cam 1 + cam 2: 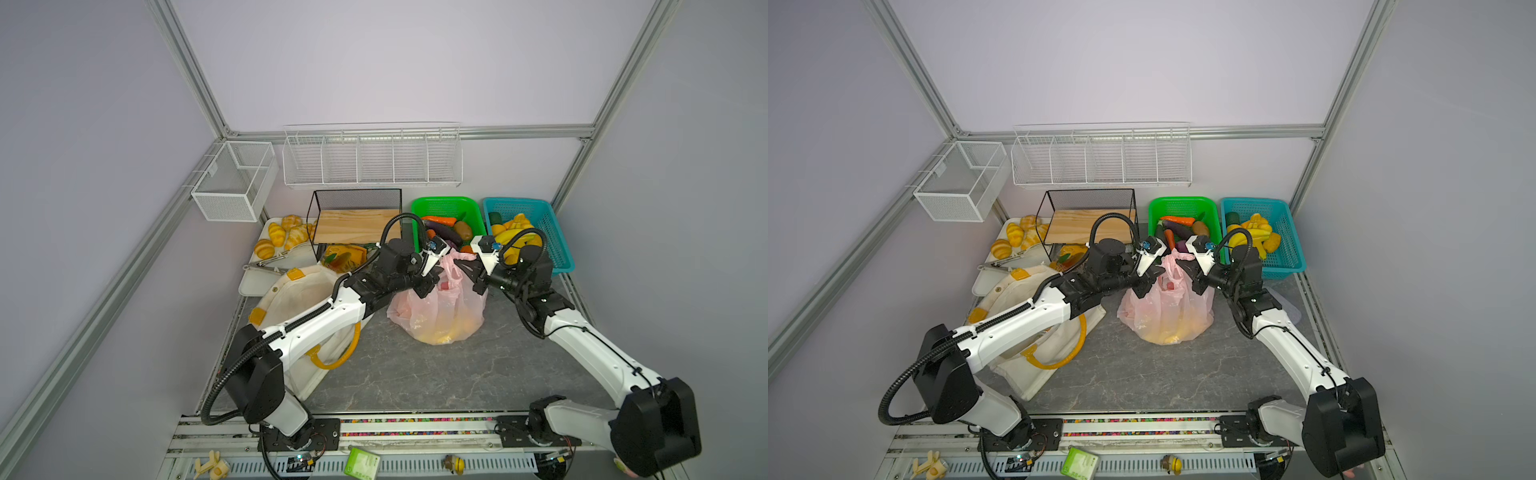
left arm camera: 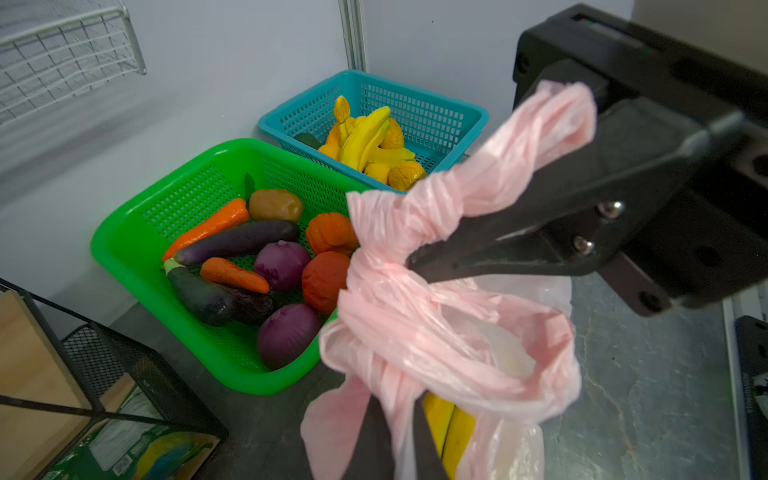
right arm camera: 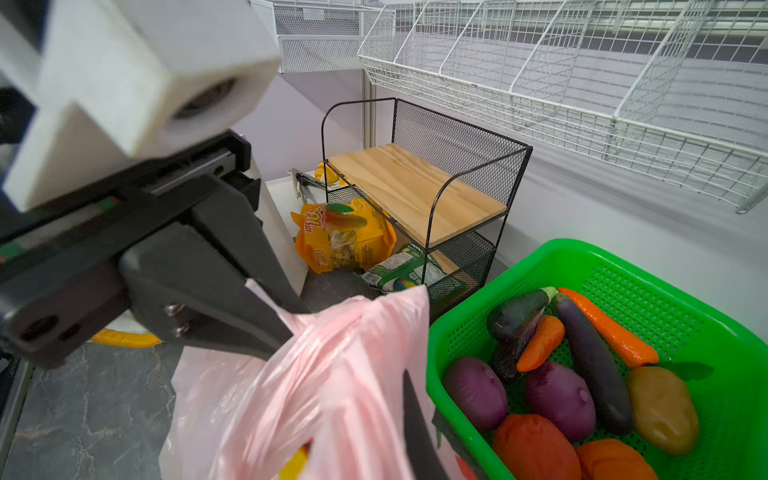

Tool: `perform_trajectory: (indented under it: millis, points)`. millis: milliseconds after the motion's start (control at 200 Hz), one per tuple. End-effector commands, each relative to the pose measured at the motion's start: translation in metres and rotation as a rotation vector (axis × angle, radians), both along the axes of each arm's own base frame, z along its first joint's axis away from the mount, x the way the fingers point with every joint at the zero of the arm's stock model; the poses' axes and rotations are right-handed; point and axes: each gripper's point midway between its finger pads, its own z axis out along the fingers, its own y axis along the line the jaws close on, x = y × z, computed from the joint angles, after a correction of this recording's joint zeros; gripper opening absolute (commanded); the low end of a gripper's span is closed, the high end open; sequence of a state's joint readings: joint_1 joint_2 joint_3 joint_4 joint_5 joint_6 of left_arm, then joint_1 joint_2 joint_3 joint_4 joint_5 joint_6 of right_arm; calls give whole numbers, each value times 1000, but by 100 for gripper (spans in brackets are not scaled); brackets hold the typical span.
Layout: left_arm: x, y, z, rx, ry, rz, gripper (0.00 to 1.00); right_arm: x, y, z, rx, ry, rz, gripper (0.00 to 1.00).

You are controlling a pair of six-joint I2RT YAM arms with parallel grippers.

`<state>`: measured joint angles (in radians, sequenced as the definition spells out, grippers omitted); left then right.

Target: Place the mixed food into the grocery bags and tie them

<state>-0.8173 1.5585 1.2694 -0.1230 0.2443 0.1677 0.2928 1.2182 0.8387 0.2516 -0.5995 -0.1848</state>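
Surface: tabletop, grey stone pattern with pale veins. A slotted rail runs along its front edge.

Room: pale lilac-grey walls with aluminium frame posts in both back corners. The wire rack is white and hangs on the back wall, upper centre. The mesh box, also white, is on the left wall.

Back row, left to right in both top views:
- tray, white, with croissants
- shelf, black mesh with a wood board
- green basket, holding vegetables
- blue basket, holding yellow fruit

Task items: the pink bag stands on the tabletop at frame centre, just in front of the green basket. Yellow and orange food shows through the film near the bag's bottom. Single pieces cannot be told apart. The tote lies slumped left of the bag, partly under the left arm. Its contents are not visible.

The left gripper is at the bag's top, on the left side. Its fingers are closed with pink film pinched between them.

The right gripper is at the bag's top, on the right side. Its fingers are closed on a handle, and the handle's loop lies over the upper finger.

The handles are twisted round each other between the two grippers. Whether that makes a full knot, I cannot tell.
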Motion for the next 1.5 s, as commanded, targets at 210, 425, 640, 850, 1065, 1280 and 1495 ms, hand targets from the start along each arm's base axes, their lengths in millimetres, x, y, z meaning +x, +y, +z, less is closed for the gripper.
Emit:
perform_trajectory:
  millis: [210, 425, 640, 850, 1065, 1280, 1495]
  points:
    - [-12, 6, 9, -14, 131, -149, 35, 0, -2, -1, -7, -70, 0, 7]
    - [-5, 8, 23, -13, 120, -194, 55, -2, 0, 1, -1, -74, 14, 7]
    - [7, -4, 16, 35, 152, -219, 61, -2, 2, 3, 5, -72, 17, 7]
    - [7, -15, 1, 51, 220, -268, 50, -1, 3, 4, 6, -74, 14, 7]
    - [1, -23, -12, 50, 278, -310, 40, 2, 3, 2, 4, -70, 8, 7]
    - [13, -24, -25, 98, 257, -249, 31, 1, 5, 3, 17, -66, 14, 7]
    - [18, -21, -17, 108, 199, -219, 7, 1, 3, 1, 5, -66, 5, 7]
